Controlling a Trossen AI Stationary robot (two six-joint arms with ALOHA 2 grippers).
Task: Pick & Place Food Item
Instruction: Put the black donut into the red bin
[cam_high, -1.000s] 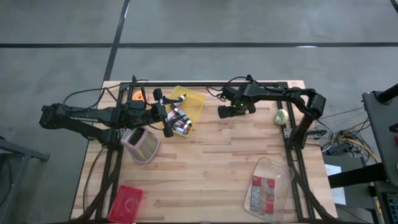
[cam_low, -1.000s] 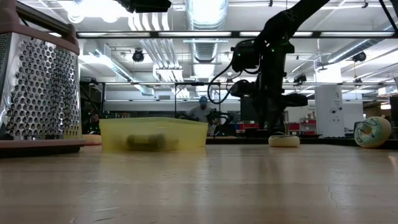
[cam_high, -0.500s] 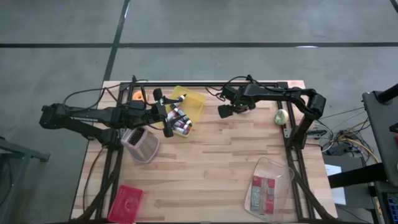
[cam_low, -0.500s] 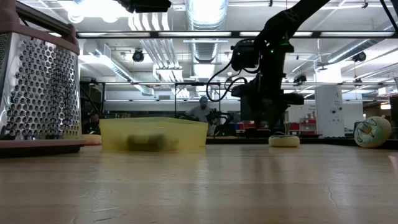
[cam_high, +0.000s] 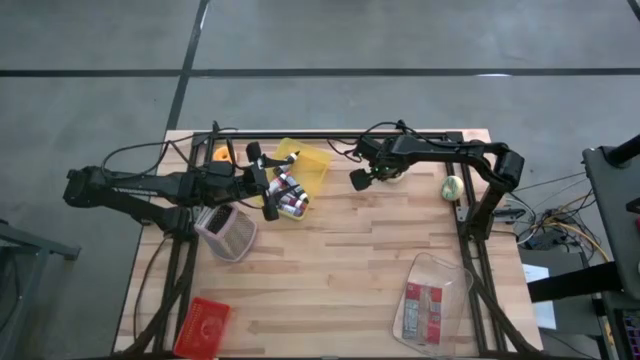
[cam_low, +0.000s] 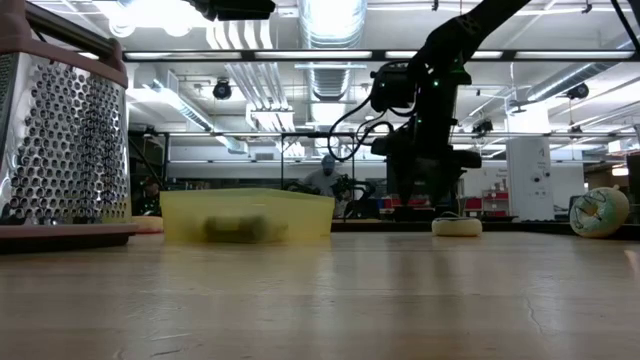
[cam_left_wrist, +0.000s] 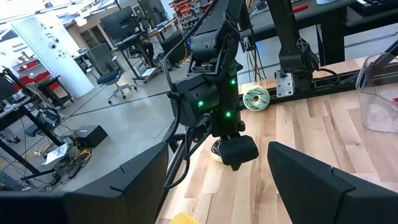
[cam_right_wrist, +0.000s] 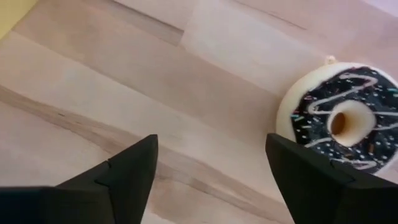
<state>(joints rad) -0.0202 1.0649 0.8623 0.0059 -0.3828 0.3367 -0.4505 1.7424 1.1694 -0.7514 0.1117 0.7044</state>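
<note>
grey concrete floor (cam_high: 400, 35), ceiling ducts (cam_low: 325, 20), office chair (cam_left_wrist: 109, 74)

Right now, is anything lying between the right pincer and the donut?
No. In the right wrist view only bare wood separates the open right pincer from the chocolate-iced donut.

Evenly and brightly lit from overhead, with soft, short shadows under the arms on the table (cam_high: 330, 270) in the high view. Strong glare from ceiling lights (cam_low: 330, 18) in the low view, blooming white at the top. Near tabletop there blurred, yellow bin (cam_low: 247, 215) and its contents hazy, grater (cam_low: 62, 130) sharper. Right wrist view soft and pale, doughnut (cam_right_wrist: 345, 124) slightly fuzzy, own fingers (cam_right_wrist: 106, 177) plain black silhouettes. Left wrist view bright, room lines bowed toward the edges.
</note>
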